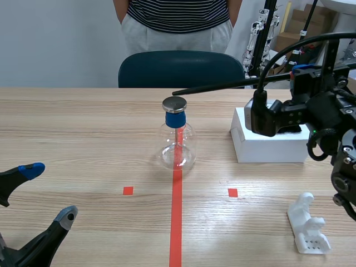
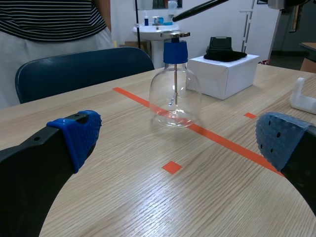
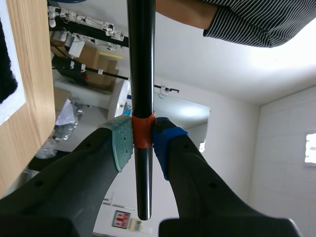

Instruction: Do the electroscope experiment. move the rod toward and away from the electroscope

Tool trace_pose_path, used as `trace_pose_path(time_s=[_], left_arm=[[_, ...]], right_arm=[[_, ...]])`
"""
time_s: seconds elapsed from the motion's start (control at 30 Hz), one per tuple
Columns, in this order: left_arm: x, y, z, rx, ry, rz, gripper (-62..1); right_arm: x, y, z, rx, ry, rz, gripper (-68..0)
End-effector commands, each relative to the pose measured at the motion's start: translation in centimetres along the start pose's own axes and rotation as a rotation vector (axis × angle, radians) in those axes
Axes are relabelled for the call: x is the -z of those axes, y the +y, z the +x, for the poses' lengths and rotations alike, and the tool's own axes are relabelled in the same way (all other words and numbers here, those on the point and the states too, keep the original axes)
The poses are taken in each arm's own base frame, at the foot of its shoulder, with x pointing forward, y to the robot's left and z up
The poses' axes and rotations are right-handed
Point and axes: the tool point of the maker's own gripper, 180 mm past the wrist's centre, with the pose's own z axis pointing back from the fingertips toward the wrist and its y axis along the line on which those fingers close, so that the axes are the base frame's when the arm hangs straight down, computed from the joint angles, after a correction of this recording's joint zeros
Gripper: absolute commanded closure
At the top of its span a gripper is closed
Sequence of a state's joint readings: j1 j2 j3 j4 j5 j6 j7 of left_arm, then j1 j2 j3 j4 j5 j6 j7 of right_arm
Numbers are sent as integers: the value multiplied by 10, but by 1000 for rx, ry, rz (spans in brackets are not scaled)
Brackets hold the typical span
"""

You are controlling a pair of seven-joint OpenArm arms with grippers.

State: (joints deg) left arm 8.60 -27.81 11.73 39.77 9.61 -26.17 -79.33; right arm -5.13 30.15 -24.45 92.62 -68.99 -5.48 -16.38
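The electroscope (image 1: 177, 138) is a clear glass flask with a blue neck and a round metal cap, standing on the red centre tape line; it also shows ahead of my left gripper as the same flask (image 2: 175, 91). A long black rod (image 1: 222, 86) hangs level just above and to the right of the cap, its tip close to the cap's edge. My right gripper (image 3: 143, 140) is shut on the rod (image 3: 141, 64) at its orange band. My left gripper (image 2: 180, 140) rests low at the near left, open and holding nothing.
A white box (image 1: 267, 139) with a black cloth on top sits right of the flask. A white plastic stand (image 1: 307, 223) lies at the near right. A dark chair (image 1: 181, 69) and a standing person in a striped shirt (image 1: 178, 14) are across the table.
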Motion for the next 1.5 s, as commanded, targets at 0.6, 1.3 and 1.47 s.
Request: trace_pose_path(time_s=[0.6, 1.3, 1.47], left_arm=[[1, 3, 6, 6, -23, 4, -623], [1, 3, 6, 6, -23, 4, -623], [1, 3, 6, 6, -23, 4, -623]], right_arm=[[-97, -86, -1, 393, 10, -115, -24], [-191, -23, 61, 532, -171, 167, -24], [-199, -16, 61, 570, -190, 198, -24]])
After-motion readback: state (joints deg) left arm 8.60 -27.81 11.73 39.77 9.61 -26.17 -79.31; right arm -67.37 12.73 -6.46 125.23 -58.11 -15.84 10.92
